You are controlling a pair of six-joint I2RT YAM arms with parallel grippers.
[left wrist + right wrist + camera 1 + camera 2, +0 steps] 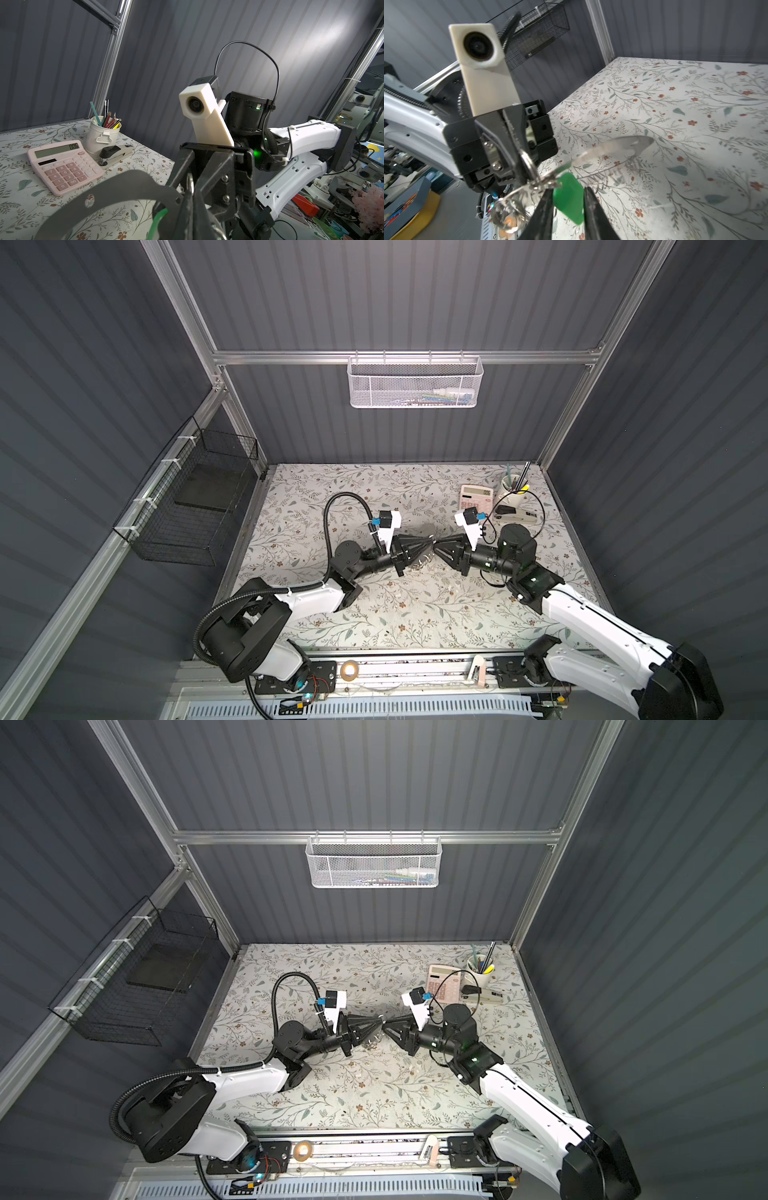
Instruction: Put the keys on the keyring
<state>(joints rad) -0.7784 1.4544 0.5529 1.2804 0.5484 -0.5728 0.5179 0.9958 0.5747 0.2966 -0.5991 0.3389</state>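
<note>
The left pincer (pixel 525 161) is squeezed shut, its black toothed tips biting a silvery split ring that belongs to the keyring (pixel 124 182), which is held up off the surface (pixel 374 614). Facing it tip to tip, the right pincer (pixel 566 189) stands partly open. Its two dark fingers (pixel 543 209) flank the key (pixel 568 200) with little room to spare, and I cannot tell whether either one touches it. The right wrist view shows the key's broad face, a glossy bright green plastic head, oblong with rounded corners. Its long axis runs along the gap between the fingers, with the narrow end at the knot of rings by the left pincer's tips and the other end toward the right pincer's base; the blade is out of sight. The left wrist view gives only a thin green edge of the key. It does show the keyring plainly, as a flat, dull grey band curving in a wide arc with small round holes, which the right wrist view blurs to a pale streak. Small shiny loops dangle under the meeting point. In both top views the tips meet above the middle of the surface, and the key and rings are too small to read. Toward the back right corner of the flowered covering sit a pink calculator (pixel 64 166), a white tin (pixel 101 135) of pencils and a stapler (pixel 116 152).
</note>
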